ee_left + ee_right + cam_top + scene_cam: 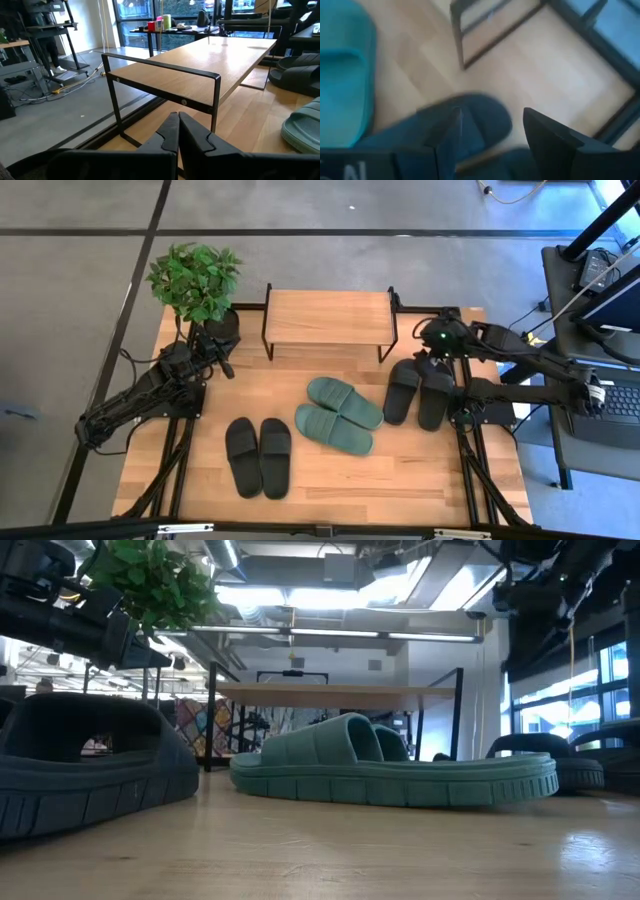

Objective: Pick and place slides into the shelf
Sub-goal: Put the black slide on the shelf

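Nearest the tabletop's (330, 480) front edge, at about seven o'clock from its centre, a black pair of slides (258, 457) is laid side by side. At the centre, the green pair (339, 415) is set at a slant, the two touching. At three o'clock, a second black pair (419, 392) is placed, and the right gripper (490, 135) is held just above its far end, jaws parted with nothing between them. At nine o'clock, the left gripper (178, 131) is pointed toward the shelf (328, 318), jaws pressed together and empty. The shelf is stood at twelve o'clock with nothing seen on its top board. A potted plant (198, 285) is found at ten o'clock.
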`<state>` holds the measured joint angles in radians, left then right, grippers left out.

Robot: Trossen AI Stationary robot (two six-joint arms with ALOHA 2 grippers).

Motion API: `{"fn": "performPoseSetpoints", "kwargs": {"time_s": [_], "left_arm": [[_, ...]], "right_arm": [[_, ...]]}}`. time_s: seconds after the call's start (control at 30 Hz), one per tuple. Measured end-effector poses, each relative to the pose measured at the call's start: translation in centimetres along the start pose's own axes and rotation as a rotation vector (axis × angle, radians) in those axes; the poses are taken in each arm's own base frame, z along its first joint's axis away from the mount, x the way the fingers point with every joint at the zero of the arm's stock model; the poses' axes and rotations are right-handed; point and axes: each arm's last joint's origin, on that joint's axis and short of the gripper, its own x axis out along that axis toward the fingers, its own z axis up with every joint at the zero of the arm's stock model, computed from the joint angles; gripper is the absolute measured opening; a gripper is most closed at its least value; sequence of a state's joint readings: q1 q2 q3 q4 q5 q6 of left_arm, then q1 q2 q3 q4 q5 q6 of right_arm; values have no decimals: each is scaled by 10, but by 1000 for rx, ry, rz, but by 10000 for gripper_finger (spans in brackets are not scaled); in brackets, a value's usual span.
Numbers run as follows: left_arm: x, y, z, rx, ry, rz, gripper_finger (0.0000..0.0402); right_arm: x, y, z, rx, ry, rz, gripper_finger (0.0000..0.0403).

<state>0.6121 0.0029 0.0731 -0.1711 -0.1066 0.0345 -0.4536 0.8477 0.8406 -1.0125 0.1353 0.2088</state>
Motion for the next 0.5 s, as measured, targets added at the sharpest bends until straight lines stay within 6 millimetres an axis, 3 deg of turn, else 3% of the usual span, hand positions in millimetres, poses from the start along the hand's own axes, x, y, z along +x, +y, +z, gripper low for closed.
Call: {"fn": "performPoseSetpoints", "kwargs": {"time_s": [0.33, 0.5], "left_arm": [[0, 0, 0, -7, 0, 0, 0], [0, 0, 0, -7, 0, 0, 0]], "right_arm": [[-27, 27, 13, -170, 173, 104, 210], [-32, 46, 14, -181, 302, 76, 189]]}}
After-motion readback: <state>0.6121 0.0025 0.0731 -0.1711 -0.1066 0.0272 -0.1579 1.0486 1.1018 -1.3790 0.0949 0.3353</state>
